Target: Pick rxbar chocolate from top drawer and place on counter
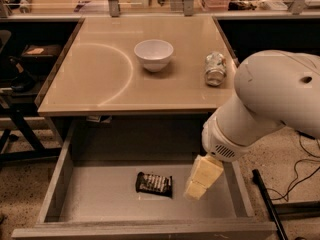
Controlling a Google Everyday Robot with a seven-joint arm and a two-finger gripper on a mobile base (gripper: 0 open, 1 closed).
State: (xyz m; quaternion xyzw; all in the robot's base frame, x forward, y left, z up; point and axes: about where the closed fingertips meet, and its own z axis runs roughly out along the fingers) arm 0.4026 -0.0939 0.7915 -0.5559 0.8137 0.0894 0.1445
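While pincer (195, 188) hovers over top drawer (100, 200), grip state unclear, rxbar chocolate (154, 184) lies flat: dark wrapper, pale stripes.

One rxbar chocolate (154, 184), one top drawer (100, 204), pulled out below desk (100, 84). On desk: one white bowl (153, 54), one drink can (215, 68). One claw (195, 190), below desk front edge.

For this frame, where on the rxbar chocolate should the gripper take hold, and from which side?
Probably across its short width near the middle, coming straight down. The rxbar chocolate lies flat on the top drawer floor, long side running left-right, nothing touching it. The gripper hangs just to its right, over the drawer.
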